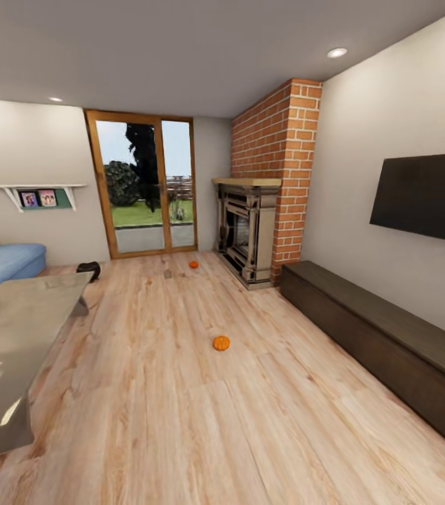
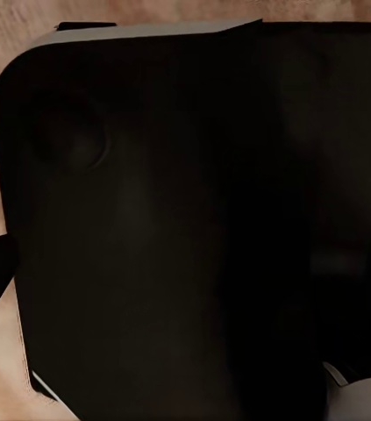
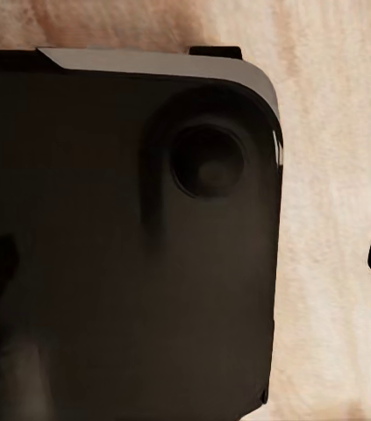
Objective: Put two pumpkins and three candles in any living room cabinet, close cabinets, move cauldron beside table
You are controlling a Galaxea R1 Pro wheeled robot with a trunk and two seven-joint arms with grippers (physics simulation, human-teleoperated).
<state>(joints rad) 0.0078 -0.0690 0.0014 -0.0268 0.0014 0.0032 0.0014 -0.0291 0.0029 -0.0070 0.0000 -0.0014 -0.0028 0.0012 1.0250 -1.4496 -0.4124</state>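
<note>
**Pumpkins loose on the floor, cabinet shut**

One pumpkin (image 1: 221, 343) sits mid-floor, a second pumpkin (image 1: 193, 264) lies farther off before the fireplace (image 1: 247, 238). The cauldron (image 1: 90, 270) rests by the far end of the table (image 1: 12, 337). The cabinet (image 1: 383, 344) has its fronts flush. Both wrist cameras face a black housing (image 2: 167, 228) over floorboards; whether the jaws are parted, I cannot tell.

We find no readable text, label, brand or number anywhere. The 2 small framed pictures (image 1: 38, 198) on the wall shelf (image 1: 26, 188) are too blurred for us to make out any writing.
</note>
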